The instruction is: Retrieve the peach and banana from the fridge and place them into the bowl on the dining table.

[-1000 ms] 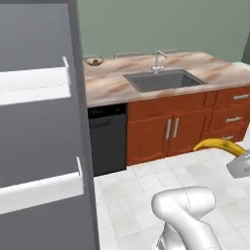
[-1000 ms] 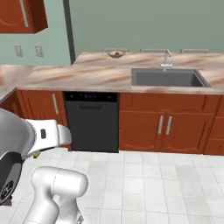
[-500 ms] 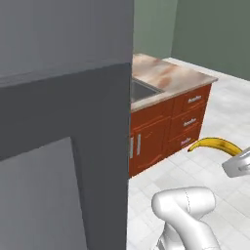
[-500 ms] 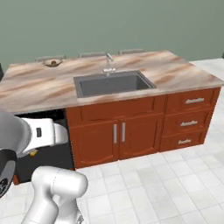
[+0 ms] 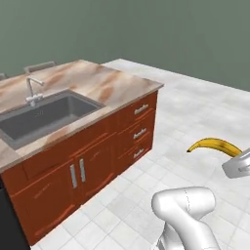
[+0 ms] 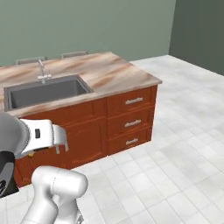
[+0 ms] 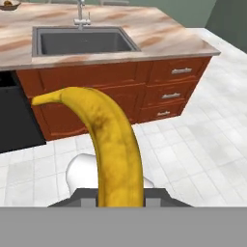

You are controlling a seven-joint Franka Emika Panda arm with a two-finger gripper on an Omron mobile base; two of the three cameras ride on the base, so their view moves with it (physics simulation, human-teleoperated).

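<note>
Hand view: the banana (image 7: 113, 154) rises from between the gripper's fingers at the bottom edge and fills the centre of the frame. Its long axis runs away from the hand toward the cabinets; the body curves over to the left at the far end, and the narrow stem tip points left, in front of the red-brown cabinet doors (image 7: 91, 101). The fruit is bright yellow with faint brown mottling along its back.

Gripper (image 7: 120, 200): closed on the lower end of the banana. The fingertips themselves are hidden behind the fruit and the hand housing, so the contact points cannot be seen directly.

Left base view: the banana (image 5: 212, 145) projects from the hand at the right edge, held in the air well above the white tiled floor (image 5: 195, 112). Here its long axis lies roughly level, the arc bowed upward, the free tip pointing left toward the counter.

Surroundings: a counter with a marbled beige and reddish-brown top (image 6: 109, 72) stands ahead of the base, carrying a grey sink (image 6: 46, 89) with a metal faucet (image 6: 41, 70) at its far side. Three drawers (image 6: 131, 122) are stacked at the right end of the cabinet run. In the hand view a small bowl (image 7: 8, 5) sits on the counter's far left, cut by the frame edge; its contents cannot be made out. A dark appliance front (image 7: 14, 116) adjoins the cabinets on the left.
</note>
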